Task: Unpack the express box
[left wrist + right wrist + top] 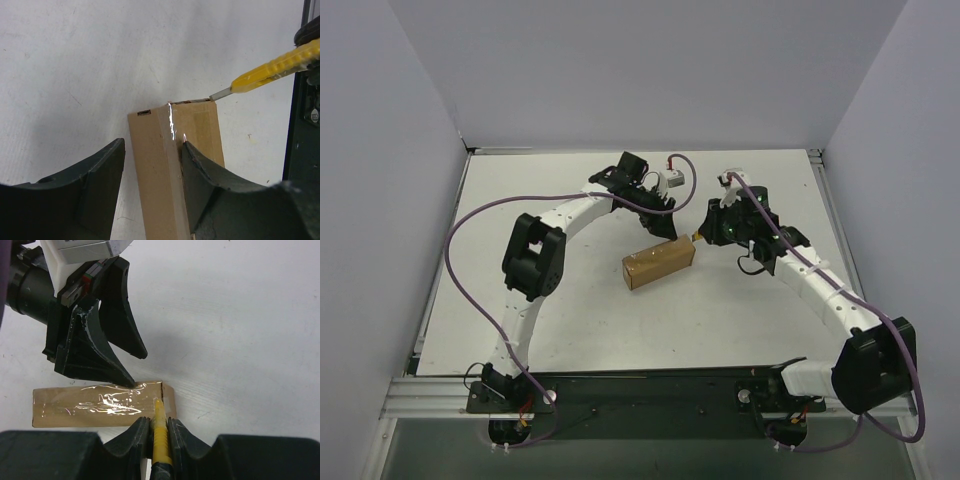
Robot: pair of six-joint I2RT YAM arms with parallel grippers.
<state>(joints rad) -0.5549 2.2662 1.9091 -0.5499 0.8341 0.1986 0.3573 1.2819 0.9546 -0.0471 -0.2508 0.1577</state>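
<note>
Right fingers (131,440) pinching knife (161,440), tip at box (75,410)

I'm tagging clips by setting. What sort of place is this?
Probably a robot lab test cell, not a home or warehouse: a white table boxed in by plain pale walls, with the left arm and right arm bolted to a metal rail at its near edge.
</note>
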